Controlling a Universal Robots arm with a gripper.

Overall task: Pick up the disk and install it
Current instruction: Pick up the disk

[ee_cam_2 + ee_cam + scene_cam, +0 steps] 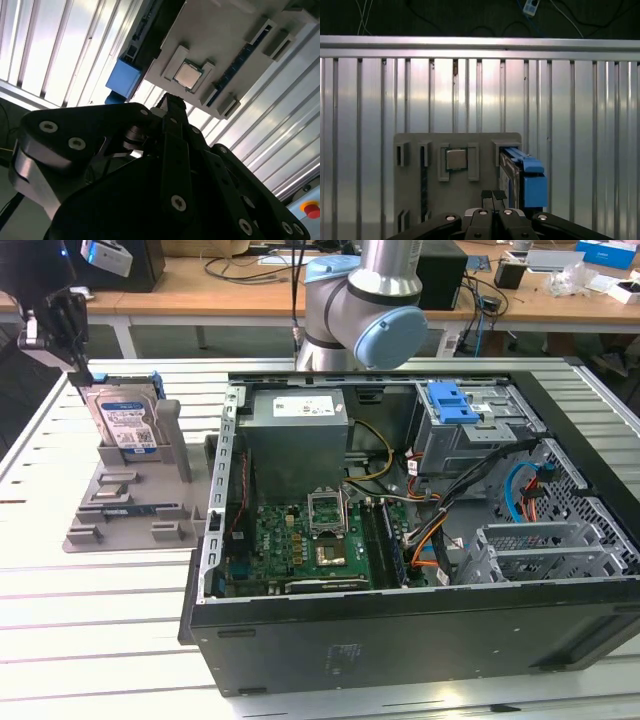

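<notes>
Disk [124,418] (flat rectangular silver hard drive, white-and-blue label, blue plastic rails): stands upright on edge in the end slot of the grey plastic slotted holder stand [120,525], label facing the exterior camera. Not lifted, not gripped. Seen edge-on in the first wrist view [514,176], with a blue rail running along the top edge; blue rail end also visible in the second wrist view [123,79].

Holder stand: rests on the slatted aluminium table [60,620], at the exterior view's left of the computer. Carries a small square silver processor chip [456,159] in a framed pocket near the middle of the plate (same chip in the second wrist view [188,74]), apart from the disk.

Black gripper [82,368]: hangs above the holder, just over the disk's upper corner on the exterior view's left; contact not discernible. Fingertips pressed together in both wrist views [492,195] [170,102], nothing between them (empty).

Open black tower computer case [400,640]: lies on its side on the table, well apart from the gripper. Inside: green motherboard [300,540], grey metal drive cage [470,435] topped by a blue plastic latch [450,400].

Grey-and-blue arm base [360,300]: stands behind the case.
</notes>
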